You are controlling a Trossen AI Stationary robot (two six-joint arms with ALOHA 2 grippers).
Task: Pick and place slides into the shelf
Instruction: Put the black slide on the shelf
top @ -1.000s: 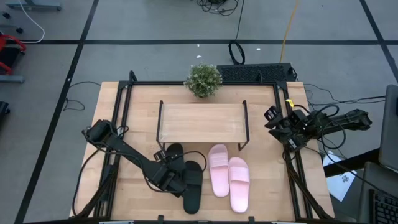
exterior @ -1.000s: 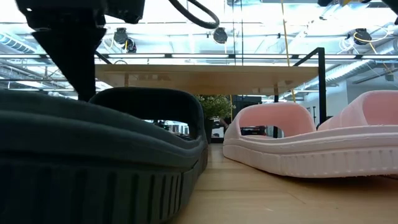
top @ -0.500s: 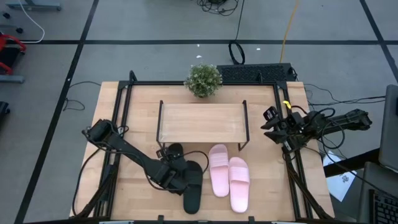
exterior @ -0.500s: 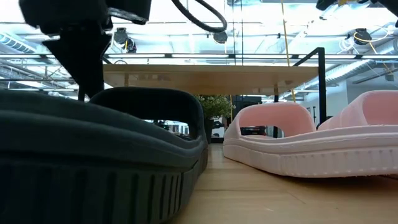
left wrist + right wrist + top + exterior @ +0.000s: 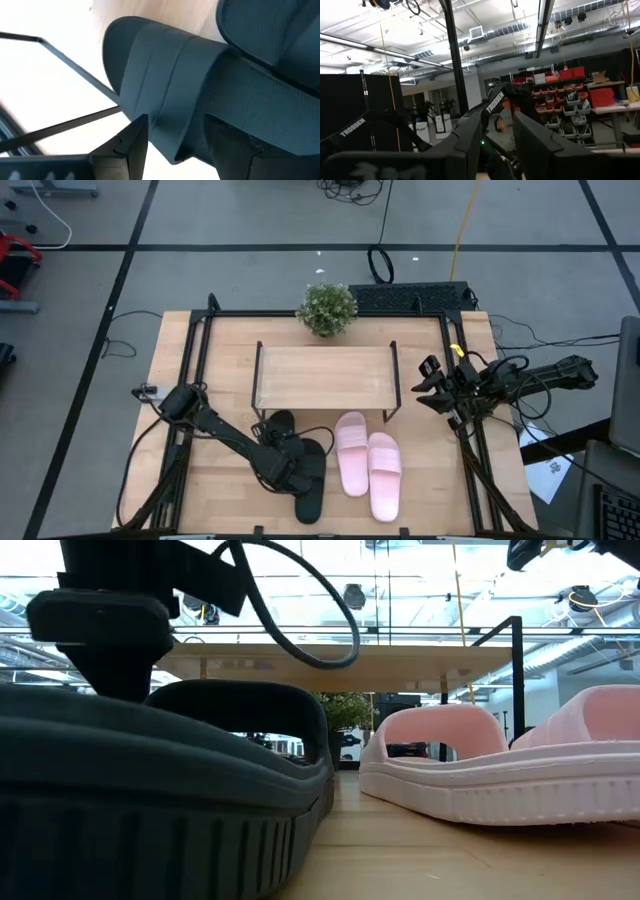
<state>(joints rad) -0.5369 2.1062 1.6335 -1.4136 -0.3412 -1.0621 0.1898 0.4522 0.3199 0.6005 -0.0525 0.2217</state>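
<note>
Two black slides lie in front of the shelf: one at its near edge, one nearer the table's front. The pink pair lies flat to their right and shows in the low view. My left gripper is low over the nearer black slide, part open at its strap. It shows in the low view above that slide. My right gripper hangs in the air by the shelf's right end, its fingers a little apart and empty. My left gripper has the black slide's strap edge between its two fingers. One finger lies over the strap's outer face and the other stands just past the edge. The fingers slant down from the table's left. The slide's sole rests on the table.
A potted plant stands behind the shelf at the table's far edge. Black frame rails run along the table's left and right sides. Bare wood lies to the right of the pink slides.
My left gripper has gone a little toward the table's right edge and down onto the black slide's strap, turning as it went; the slide stays on the table. My right gripper has drifted toward the table's left, nearer the shelf's right end.
</note>
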